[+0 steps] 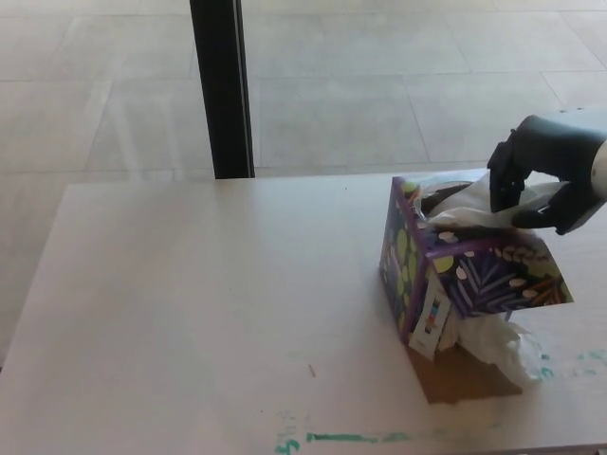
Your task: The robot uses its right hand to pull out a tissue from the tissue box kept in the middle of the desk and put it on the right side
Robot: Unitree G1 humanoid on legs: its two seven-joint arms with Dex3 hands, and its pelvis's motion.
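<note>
A purple tissue box (465, 275) with green and white leaf patterns stands tilted on the right part of the pale desk (209, 303). A white tissue (479, 207) sticks out of its top opening. My right hand (541, 171), black, is above the box's far right corner with its fingers closed on the upper part of that tissue. A crumpled white tissue (498, 346) lies at the box's near side on a brown cardboard piece (460, 379). My left hand does not show.
A black post (221, 87) stands behind the desk's far edge, with tiled floor beyond. Green marks (346, 438) run along the desk's near edge. The desk's left and middle hold only a tiny dark speck (311, 371).
</note>
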